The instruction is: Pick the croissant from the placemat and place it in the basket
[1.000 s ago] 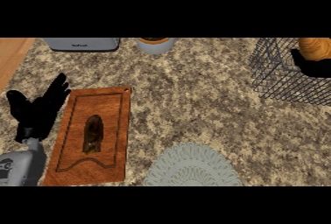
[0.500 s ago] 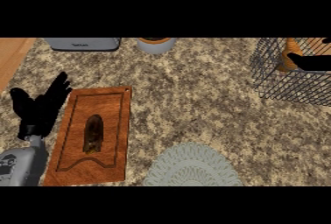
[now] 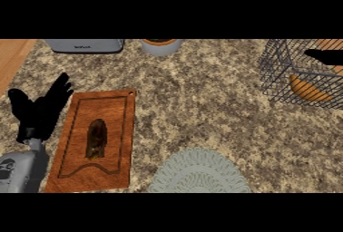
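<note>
The orange croissant (image 3: 309,88) lies inside the wire basket (image 3: 275,68) at the counter's far right, seen through the mesh. Just above it, my right hand (image 3: 327,55) shows only as a dark tapered shape at the view's right edge, fingers straight and apart from the croissant. A smaller orange patch (image 3: 328,44) above the hand is too cut off to identify. The round grey placemat (image 3: 198,173) at the front middle has nothing on it. My left hand (image 3: 41,111) rests open, fingers up, at the left edge.
A wooden cutting board (image 3: 114,136) with a dark brown oblong item (image 3: 96,138) lies beside the left hand. A grey toaster (image 3: 85,45) and a pot (image 3: 161,45) stand along the back edge. Speckled counter runs between board and basket.
The croissant has gone from up by my right hand to lower in the basket. The dark hand shape has shifted slightly right. The left hand has barely moved.
</note>
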### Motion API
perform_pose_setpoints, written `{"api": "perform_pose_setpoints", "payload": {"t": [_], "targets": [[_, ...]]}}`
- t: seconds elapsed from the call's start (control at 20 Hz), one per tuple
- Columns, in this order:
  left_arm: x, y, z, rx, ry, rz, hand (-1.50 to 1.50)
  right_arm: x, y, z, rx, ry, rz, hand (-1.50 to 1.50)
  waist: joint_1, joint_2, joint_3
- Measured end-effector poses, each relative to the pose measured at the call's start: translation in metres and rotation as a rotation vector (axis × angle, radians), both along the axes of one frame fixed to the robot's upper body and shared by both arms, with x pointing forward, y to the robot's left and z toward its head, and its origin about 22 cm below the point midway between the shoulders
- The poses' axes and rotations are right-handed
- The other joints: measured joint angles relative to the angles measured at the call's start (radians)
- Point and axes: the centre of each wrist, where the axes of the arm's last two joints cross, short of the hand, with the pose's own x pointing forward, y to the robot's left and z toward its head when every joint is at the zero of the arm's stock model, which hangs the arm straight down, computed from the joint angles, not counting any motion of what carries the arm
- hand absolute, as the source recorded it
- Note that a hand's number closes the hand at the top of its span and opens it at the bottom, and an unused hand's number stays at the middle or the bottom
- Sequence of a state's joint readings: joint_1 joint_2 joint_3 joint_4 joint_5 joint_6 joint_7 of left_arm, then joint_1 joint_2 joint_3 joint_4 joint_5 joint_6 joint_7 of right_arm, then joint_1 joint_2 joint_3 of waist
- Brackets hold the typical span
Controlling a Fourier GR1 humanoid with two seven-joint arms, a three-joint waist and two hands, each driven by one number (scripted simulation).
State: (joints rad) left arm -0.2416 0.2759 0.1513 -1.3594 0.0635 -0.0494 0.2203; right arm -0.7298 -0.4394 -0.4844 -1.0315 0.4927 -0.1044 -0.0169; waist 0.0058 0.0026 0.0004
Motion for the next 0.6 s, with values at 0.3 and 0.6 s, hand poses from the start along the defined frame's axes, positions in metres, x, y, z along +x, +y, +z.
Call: {"api": "perform_pose_setpoints", "payload": {"t": [0.3,0.6], "targets": [[-0.004,0.004,0.002,-0.008,-0.006,0.004,0.00,-0.019,-0.055,0.019,0.246,-0.103,-0.107,-1.50,-0.004,-0.002,0.000],[-0.007,0.012,0.000,-0.006,-0.003,0.008,0.00,-0.067,-0.136,0.024,0.371,-0.113,-0.135,-1.50,-0.009,-0.001,0.000]]}}
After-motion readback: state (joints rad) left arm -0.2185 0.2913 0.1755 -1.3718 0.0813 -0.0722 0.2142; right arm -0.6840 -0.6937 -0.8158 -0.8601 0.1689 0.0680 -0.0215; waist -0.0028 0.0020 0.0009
